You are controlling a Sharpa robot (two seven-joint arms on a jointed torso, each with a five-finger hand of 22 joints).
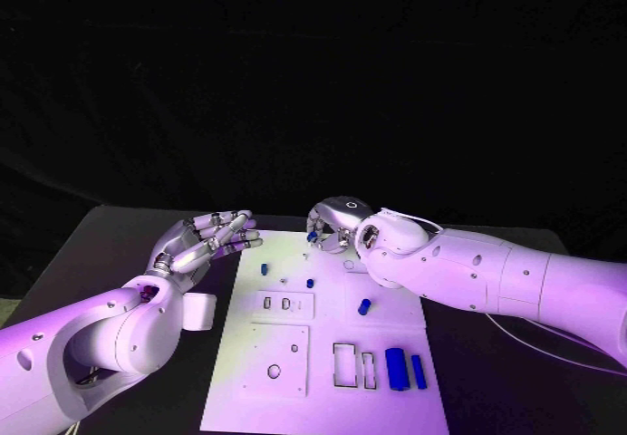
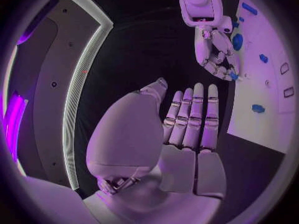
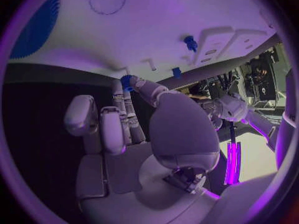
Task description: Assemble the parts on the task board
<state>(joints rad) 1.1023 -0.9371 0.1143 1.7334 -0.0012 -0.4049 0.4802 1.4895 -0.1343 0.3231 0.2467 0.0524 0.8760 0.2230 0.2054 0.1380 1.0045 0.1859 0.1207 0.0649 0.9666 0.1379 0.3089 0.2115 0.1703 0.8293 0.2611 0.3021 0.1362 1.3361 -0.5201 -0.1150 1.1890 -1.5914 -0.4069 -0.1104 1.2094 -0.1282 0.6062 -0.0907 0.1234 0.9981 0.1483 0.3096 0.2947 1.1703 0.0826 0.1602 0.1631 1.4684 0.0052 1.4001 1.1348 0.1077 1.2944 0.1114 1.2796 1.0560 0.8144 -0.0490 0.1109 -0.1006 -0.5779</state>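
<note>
The white task board (image 1: 327, 381) lies in the middle of the black table. My right hand (image 1: 337, 227) hovers over the board's far edge and pinches a small blue part (image 1: 313, 237) at its fingertips; the right wrist view shows that small blue part (image 3: 126, 79) between thumb and finger. My left hand (image 1: 209, 240) is open with its fingers straight, just off the board's far left corner and touching nothing; the left wrist view shows the left hand (image 2: 187, 124) flat. Small blue pegs (image 1: 265, 269) (image 1: 310, 283) (image 1: 364, 306) sit on the board's far half. Two long blue bars (image 1: 396, 369) (image 1: 419, 372) lie at its near right.
The white block (image 1: 196, 311) by the board's left edge is the camera housing on my left wrist. Rectangular slots (image 1: 346, 362) and a raised plate with a round hole (image 1: 274, 370) mark the board's near half. Bare black table (image 1: 118, 245) stretches to the left.
</note>
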